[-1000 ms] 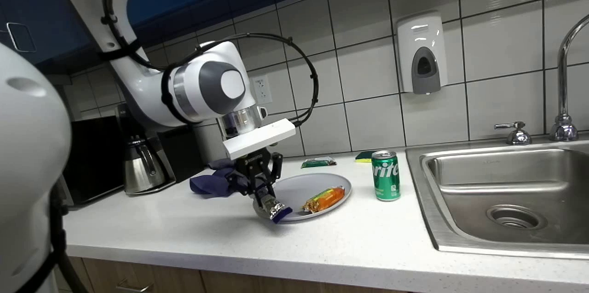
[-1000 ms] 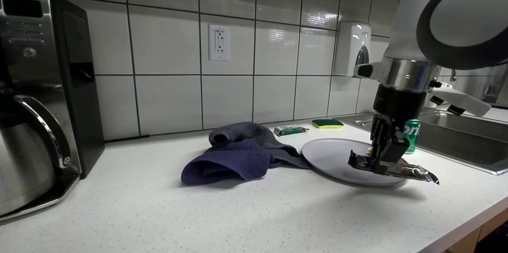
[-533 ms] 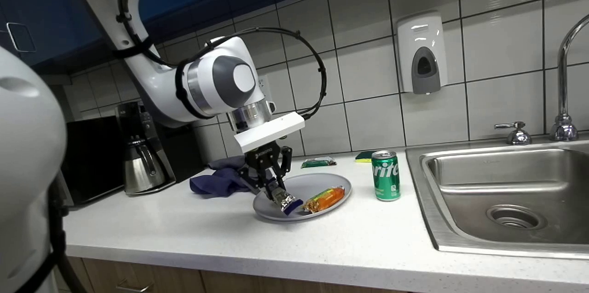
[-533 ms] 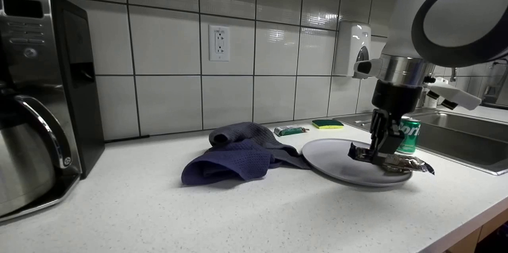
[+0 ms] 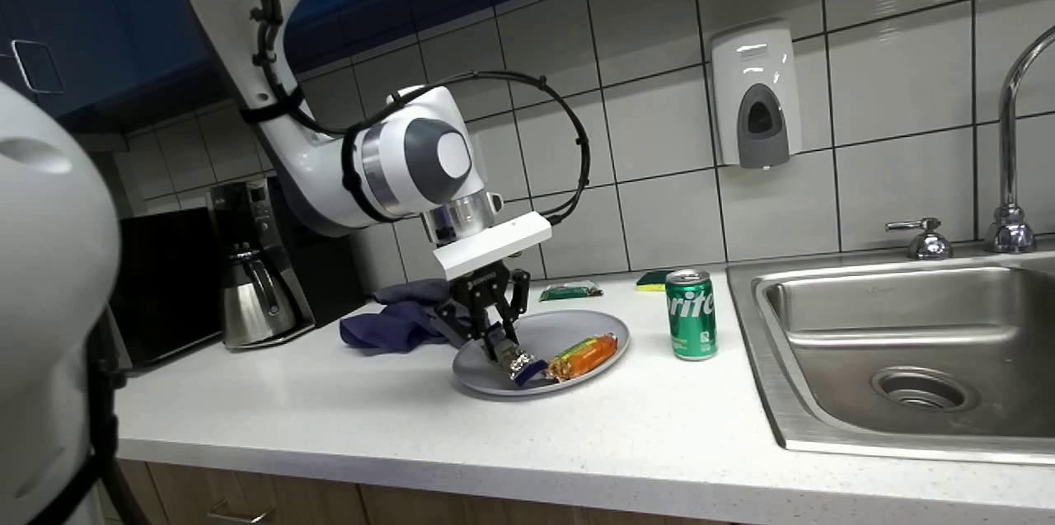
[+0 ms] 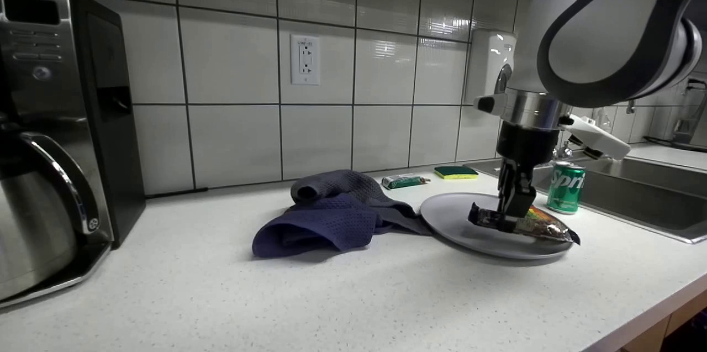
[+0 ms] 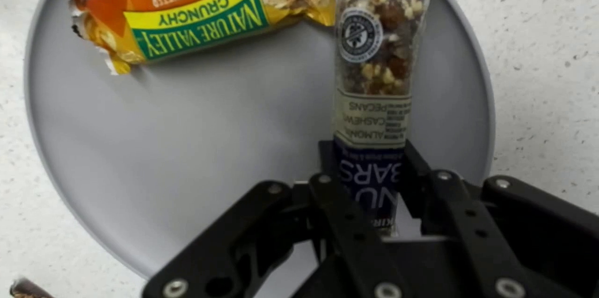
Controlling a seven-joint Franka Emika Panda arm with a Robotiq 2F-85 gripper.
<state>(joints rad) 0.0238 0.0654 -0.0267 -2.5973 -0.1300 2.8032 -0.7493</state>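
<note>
My gripper [image 7: 369, 162] is shut on a nut bar [image 7: 374, 73] in a clear and dark blue wrapper. One finger presses on each side of the bar's blue label end, and the bar's far end sticks out beyond them. Beneath it lies a round grey plate [image 7: 196, 125], seen in both exterior views too. On the plate rests an orange granola bar [image 5: 587, 355], whose wrapper end comes up close against the nut bar in the wrist view. Whether the nut bar touches the plate, I cannot tell. In an exterior view the gripper [image 6: 511, 216] partly hides the orange bar.
A green soda can [image 5: 691, 315] stands between plate and sink [image 5: 766, 393]. A crumpled blue-grey towel [image 6: 337, 219] touches the plate's side. Behind are a green-wrapped bar [image 6: 405, 181] and a sponge [image 6: 455, 172]. A coffee maker [image 6: 61, 120] stands on the counter.
The gripper has carried the nut bar from the plate's near rim further over the plate, closer to the orange bar. Its hold on the nut bar looks the same.
</note>
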